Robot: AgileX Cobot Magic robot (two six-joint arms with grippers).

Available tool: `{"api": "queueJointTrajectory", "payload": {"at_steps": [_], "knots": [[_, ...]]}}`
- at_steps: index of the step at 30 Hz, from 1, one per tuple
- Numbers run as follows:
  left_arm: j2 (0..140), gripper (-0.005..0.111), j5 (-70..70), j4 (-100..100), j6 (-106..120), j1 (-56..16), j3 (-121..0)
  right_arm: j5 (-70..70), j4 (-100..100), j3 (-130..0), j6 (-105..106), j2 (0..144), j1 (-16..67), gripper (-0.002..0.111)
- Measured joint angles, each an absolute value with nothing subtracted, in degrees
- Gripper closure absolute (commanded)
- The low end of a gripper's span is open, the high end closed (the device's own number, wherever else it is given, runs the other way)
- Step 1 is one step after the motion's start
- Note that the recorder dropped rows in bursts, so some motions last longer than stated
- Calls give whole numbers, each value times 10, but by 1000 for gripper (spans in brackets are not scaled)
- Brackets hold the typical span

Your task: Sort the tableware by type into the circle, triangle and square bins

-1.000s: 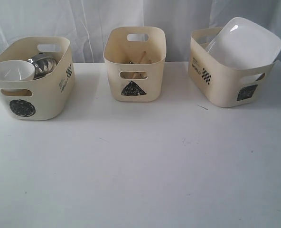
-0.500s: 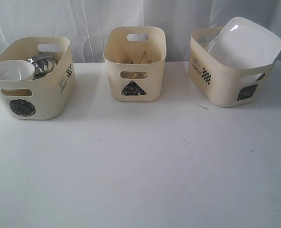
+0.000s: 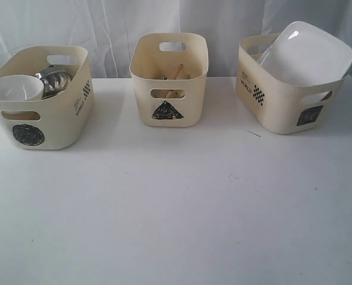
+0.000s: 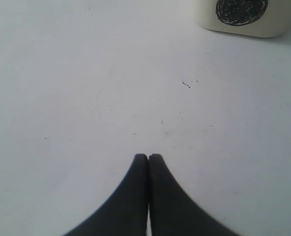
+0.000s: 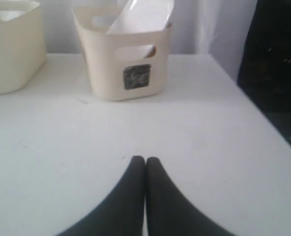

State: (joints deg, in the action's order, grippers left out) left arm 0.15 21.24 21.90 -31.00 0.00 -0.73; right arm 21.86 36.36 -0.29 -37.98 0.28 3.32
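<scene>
Three cream bins stand in a row at the back of the white table. The circle bin (image 3: 57,122) on the left holds a white bowl (image 3: 12,89) and steel ware (image 3: 54,80). Tan chopsticks (image 3: 177,72) show in the middle triangle bin (image 3: 188,101). A large white plate (image 3: 307,53) leans tilted in the square bin (image 3: 277,113) on the right. Neither arm appears in the exterior view. My left gripper (image 4: 148,156) is shut and empty over bare table, short of the circle bin (image 4: 278,24). My right gripper (image 5: 145,159) is shut and empty, facing the square bin (image 5: 106,69).
A white curtain (image 3: 104,24) hangs behind the bins. The white table (image 3: 176,208) spreads out in front of the bins. In the right wrist view the table's edge (image 5: 263,118) runs beside a dark area.
</scene>
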Motion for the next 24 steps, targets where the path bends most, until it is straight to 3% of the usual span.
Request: {"api": "queueJointTrajectory", "payload": {"at_steps": [6,17,24], "knots": [[2,106,212,219,-310,0,-7,195,80,-3,-40,3,7,108],[2,106,212,219,-310,0,-7,106,-87,-3,128,3,-103,108],[2,106,212,219,-310,0,-7,191,-30,-1,69,3,-128,108]]}}
